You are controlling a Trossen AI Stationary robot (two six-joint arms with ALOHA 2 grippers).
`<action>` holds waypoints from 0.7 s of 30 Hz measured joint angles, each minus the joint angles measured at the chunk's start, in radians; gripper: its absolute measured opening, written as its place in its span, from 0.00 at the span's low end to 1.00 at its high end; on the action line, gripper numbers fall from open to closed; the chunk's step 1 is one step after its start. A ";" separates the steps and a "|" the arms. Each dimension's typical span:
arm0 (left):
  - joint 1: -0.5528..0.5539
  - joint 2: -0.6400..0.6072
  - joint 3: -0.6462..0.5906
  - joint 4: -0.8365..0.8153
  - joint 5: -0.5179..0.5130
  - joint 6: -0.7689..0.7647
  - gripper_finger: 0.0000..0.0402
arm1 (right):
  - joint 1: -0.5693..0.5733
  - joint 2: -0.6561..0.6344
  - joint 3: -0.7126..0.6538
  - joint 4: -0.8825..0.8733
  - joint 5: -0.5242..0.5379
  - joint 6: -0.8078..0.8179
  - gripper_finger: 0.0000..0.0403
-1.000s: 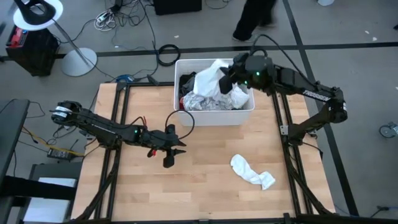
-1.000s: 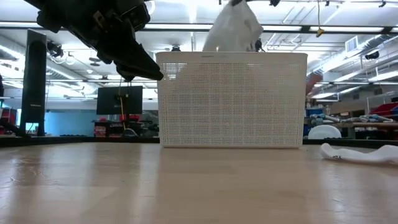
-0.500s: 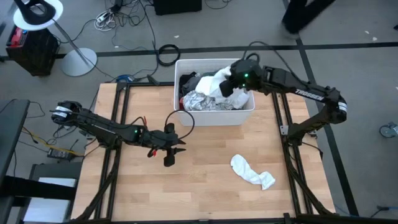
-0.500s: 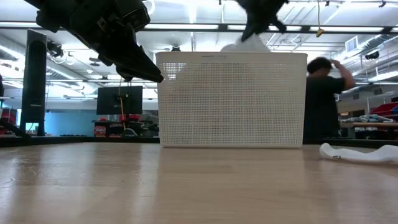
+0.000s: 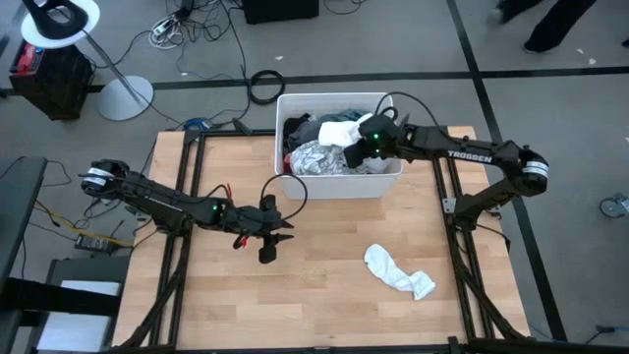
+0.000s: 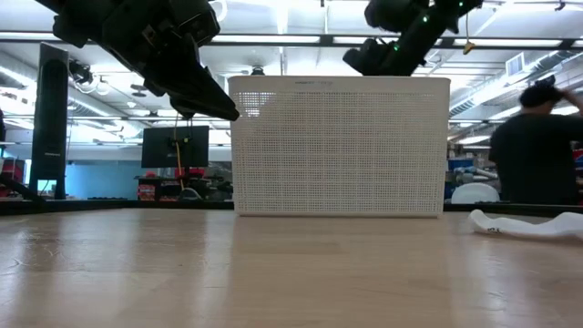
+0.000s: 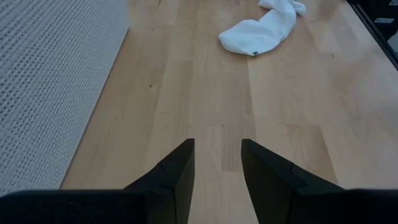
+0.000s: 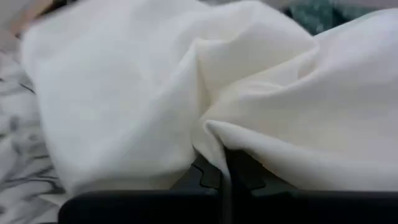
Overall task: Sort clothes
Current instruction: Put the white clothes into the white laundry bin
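The clothes lie heaped in a white bin (image 5: 342,183) at the table's far edge: a white garment (image 5: 339,130) on top, a white-patterned piece (image 5: 314,157) and a black one (image 5: 298,126) beside it. My right gripper (image 5: 360,141) is down inside the bin, shut on the white garment (image 8: 155,93). A white sock (image 5: 398,271) lies flat on the table at the near right. My left gripper (image 7: 217,146) hangs open above the bare table in front of the bin's left end, holding nothing. My right gripper pinches a fold of the white garment (image 8: 214,134) between its two shut fingers. It comes slanting down from the table's right. The cloth bunches up around the fingertips, slack, and the garment rests on the pile in the bin.
The bin's perforated wall (image 6: 337,146) stands just beyond my left gripper (image 5: 267,248). Open table lies between the bin and the sock (image 7: 261,31). A person (image 6: 537,146) stands in the room behind the table, at the right.
My right gripper has come down from well above the bin into it. It has stayed shut on the white garment. The garment hung high over the rim and now has sunk onto the pile.
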 joint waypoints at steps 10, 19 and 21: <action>0.000 0.000 0.000 -0.001 0.000 0.000 0.34 | -0.004 0.000 -0.022 0.057 -0.028 -0.004 0.10; 0.000 0.000 0.000 -0.008 0.000 -0.001 0.34 | -0.002 -0.047 -0.009 0.062 -0.031 -0.009 0.32; 0.000 0.000 0.000 -0.008 0.000 -0.001 0.34 | -0.002 -0.081 0.006 0.062 -0.031 -0.013 0.35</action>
